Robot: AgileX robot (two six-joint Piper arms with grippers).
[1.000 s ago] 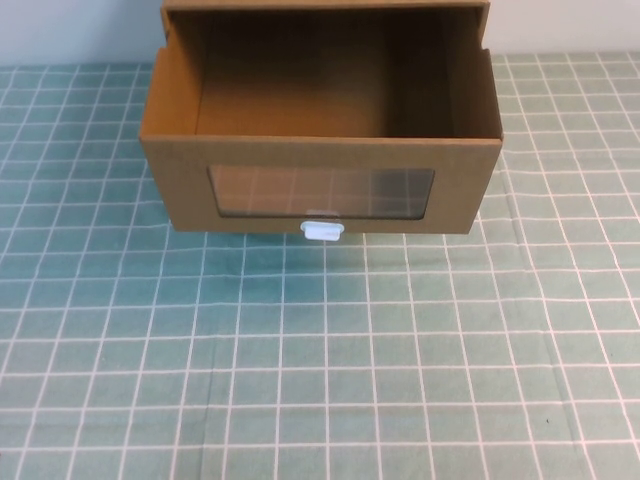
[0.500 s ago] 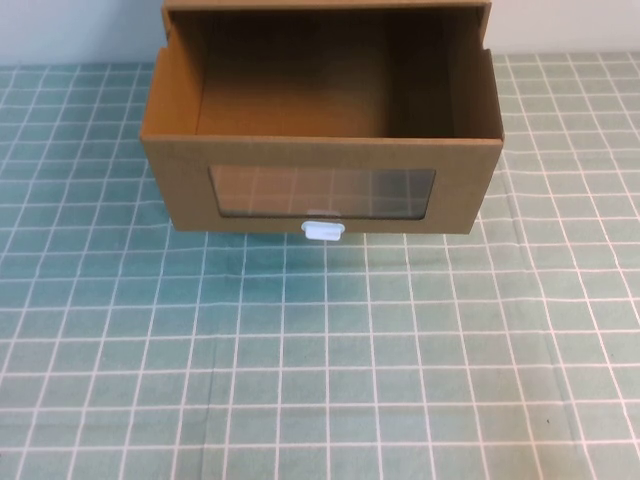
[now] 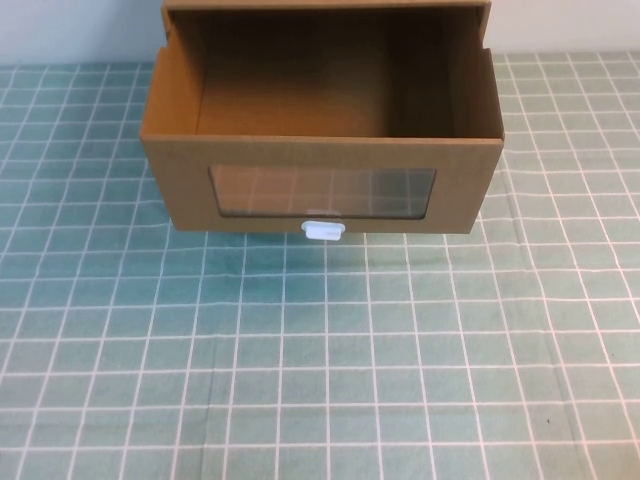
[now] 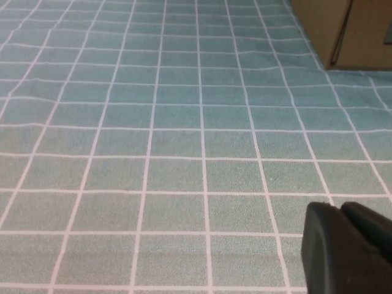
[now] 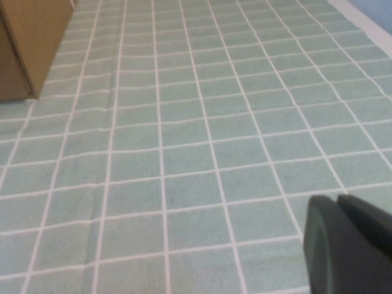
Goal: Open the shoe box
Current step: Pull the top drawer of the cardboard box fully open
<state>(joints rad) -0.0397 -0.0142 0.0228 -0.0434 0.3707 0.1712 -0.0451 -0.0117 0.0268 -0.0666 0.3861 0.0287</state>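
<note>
- One shoe box [image 3: 320, 190] stood at the table's far side, with its windowed drawer out and the interior exposed; opening judged complete.
- Left gripper [image 4: 340, 211] and right gripper [image 5: 337, 203] hovered over the checked cloth [image 3: 320, 380], well clear of the box, fingers together, empty.

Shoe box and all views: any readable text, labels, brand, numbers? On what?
No readable text in any view.
Shoe box: plain brown card, no print.
Its clear window and white tab: no marks.
Checked cloth: grid lines only.
Left end effector and right end effector, both shut, low over the cloth and apart from the box: plain black, no labels.
</note>
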